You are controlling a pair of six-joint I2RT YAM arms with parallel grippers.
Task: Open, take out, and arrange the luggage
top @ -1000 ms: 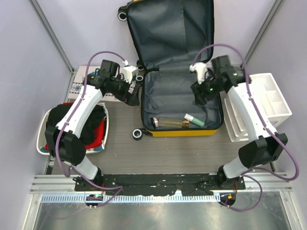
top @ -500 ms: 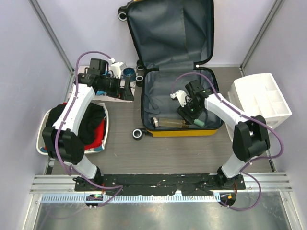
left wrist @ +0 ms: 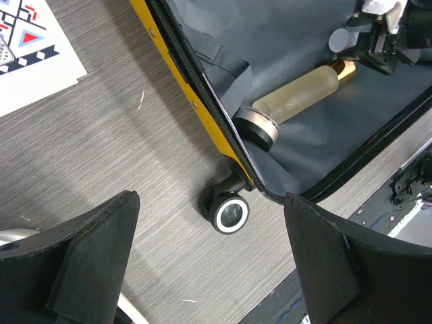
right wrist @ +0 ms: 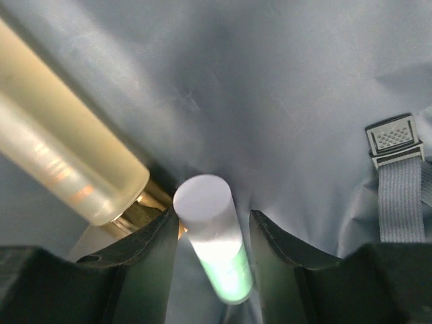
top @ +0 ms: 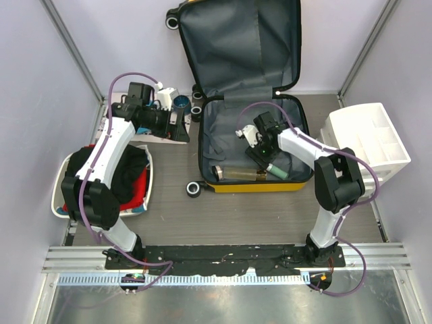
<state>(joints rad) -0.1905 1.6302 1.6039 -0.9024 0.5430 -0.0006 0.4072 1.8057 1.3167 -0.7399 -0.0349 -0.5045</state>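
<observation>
The yellow suitcase [top: 256, 187] lies open on the table, its lid leaning on the back wall and its dark grey lining showing. A frosted bottle with a gold cap [top: 236, 173] and a green tube with a white cap [top: 278, 169] lie at its near end. My right gripper [top: 262, 156] is down inside the case. In the right wrist view it [right wrist: 214, 214] is open, with a finger on each side of the tube [right wrist: 216, 250], beside the bottle [right wrist: 61, 155]. My left gripper [top: 181, 131] is open and empty above the table, left of the case edge [left wrist: 182, 81].
A white basket [top: 57, 196] of black and red clothes stands at the left. A white drawer unit [top: 368, 145] stands at the right. A patterned white sheet [left wrist: 27, 54] and a blue cup [top: 180, 102] lie behind my left gripper. A black suitcase wheel [left wrist: 231, 212] sticks out.
My right arm has swung down and left into the suitcase, and its open fingers now straddle the green tube. My left arm has drawn back a little to the left.
</observation>
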